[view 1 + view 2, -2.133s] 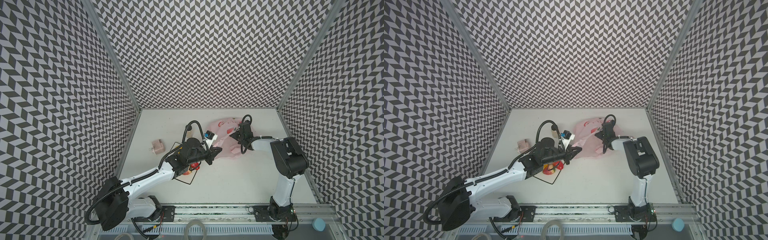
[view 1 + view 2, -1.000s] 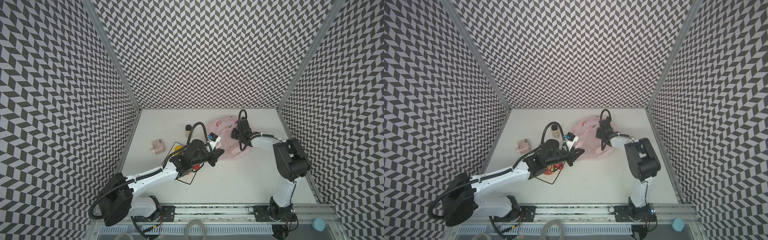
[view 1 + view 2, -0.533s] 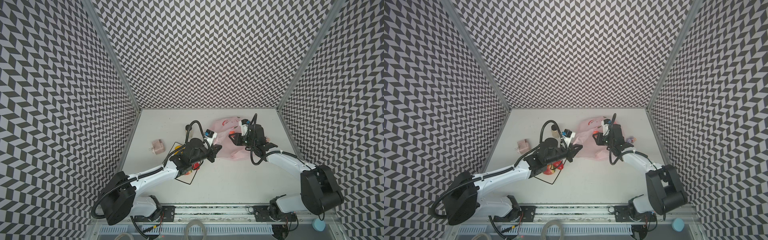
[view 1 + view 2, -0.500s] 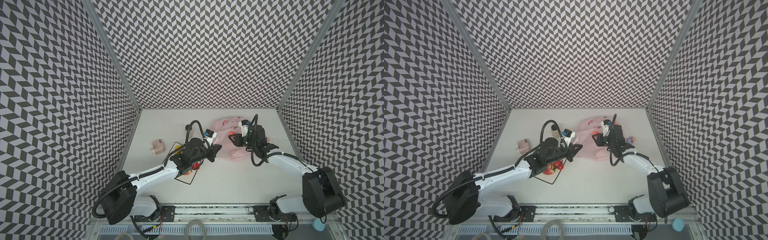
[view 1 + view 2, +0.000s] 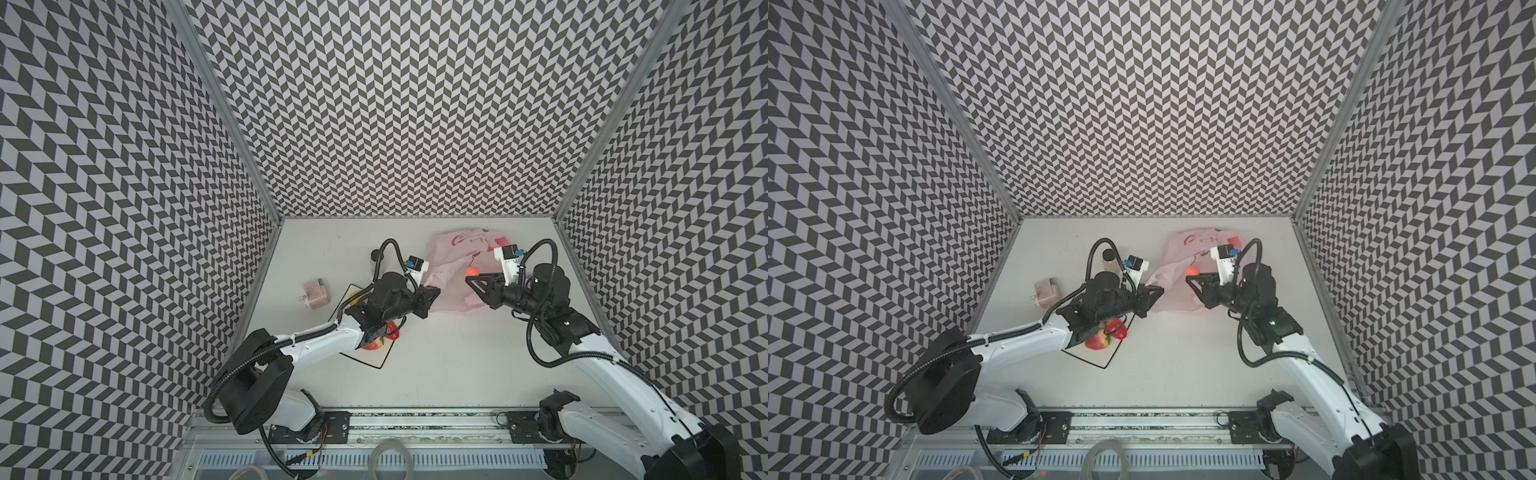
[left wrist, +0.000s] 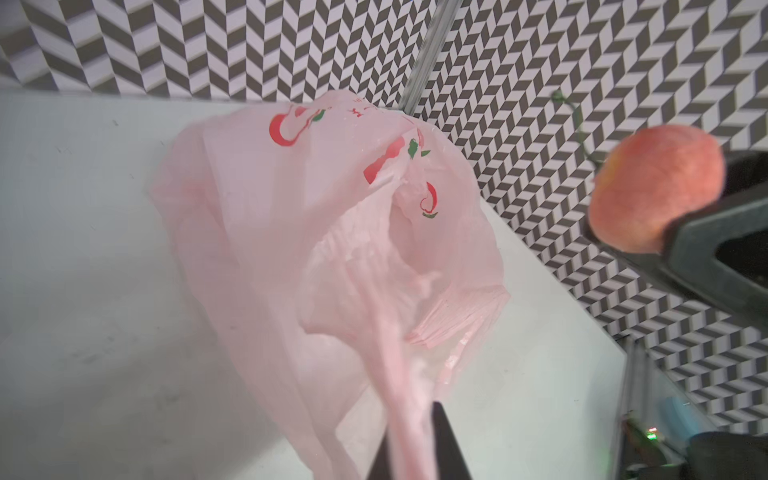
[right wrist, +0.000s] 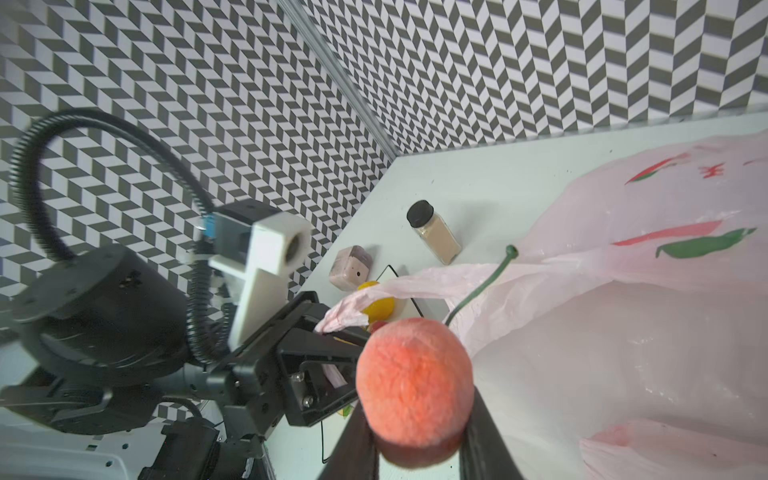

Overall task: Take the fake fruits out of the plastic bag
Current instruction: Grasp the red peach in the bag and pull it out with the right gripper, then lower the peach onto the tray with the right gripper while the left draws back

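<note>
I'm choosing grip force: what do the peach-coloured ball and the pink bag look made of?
The peach ball: matte, fuzzy surface, probably flocked foam or plastic; thin green wire-like stem. The pink bag: thin translucent plastic film, crinkled, slight sheen.

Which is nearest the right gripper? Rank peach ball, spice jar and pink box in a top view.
1. peach ball: held in the right gripper.
2. spice jar: further left in the view.
3. pink box: farthest, far left in the view.
</note>
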`<state>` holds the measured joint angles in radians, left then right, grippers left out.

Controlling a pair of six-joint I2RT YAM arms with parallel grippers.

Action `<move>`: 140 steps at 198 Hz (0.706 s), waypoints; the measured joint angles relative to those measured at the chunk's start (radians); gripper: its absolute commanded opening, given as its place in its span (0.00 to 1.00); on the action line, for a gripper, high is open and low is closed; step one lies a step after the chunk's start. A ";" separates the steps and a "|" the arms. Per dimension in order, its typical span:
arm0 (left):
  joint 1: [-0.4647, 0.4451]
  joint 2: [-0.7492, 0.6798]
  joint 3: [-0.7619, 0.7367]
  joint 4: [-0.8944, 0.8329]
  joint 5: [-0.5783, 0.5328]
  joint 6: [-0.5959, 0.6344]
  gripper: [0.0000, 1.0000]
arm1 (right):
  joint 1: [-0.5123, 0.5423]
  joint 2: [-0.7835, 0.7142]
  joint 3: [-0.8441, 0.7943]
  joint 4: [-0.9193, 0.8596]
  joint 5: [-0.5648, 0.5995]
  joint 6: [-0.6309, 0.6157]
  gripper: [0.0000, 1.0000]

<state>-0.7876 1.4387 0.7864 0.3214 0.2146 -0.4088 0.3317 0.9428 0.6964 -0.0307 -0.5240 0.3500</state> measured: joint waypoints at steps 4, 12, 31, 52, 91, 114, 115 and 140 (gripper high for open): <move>0.000 0.000 0.000 0.000 0.006 -0.008 0.48 | 0.000 -0.011 0.000 0.000 0.003 0.001 0.24; -0.001 -0.004 -0.001 -0.001 0.011 -0.003 0.56 | 0.001 -0.027 0.001 -0.003 0.010 0.001 0.24; -0.002 -0.038 -0.022 -0.003 0.015 -0.005 0.74 | 0.013 -0.032 0.025 -0.028 0.030 -0.004 0.24; -0.003 -0.127 -0.054 -0.029 -0.003 0.013 0.85 | 0.048 -0.017 0.069 -0.060 0.060 -0.020 0.24; 0.010 -0.346 -0.080 -0.136 -0.135 0.014 0.91 | 0.163 0.039 0.163 -0.076 0.136 -0.071 0.24; 0.071 -0.471 -0.085 -0.248 -0.251 -0.032 0.91 | 0.257 0.093 0.201 -0.075 0.190 -0.104 0.24; 0.074 -0.475 -0.085 -0.252 -0.254 -0.035 0.90 | 0.264 0.096 0.204 -0.075 0.195 -0.106 0.24; 0.196 -0.592 -0.085 -0.398 -0.381 -0.102 0.89 | 0.391 0.188 0.238 -0.072 0.257 -0.142 0.24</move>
<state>-0.5911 0.8467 0.7010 -0.0765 -0.1665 -0.5110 0.7227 1.1309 0.9344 -0.1024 -0.2665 0.2085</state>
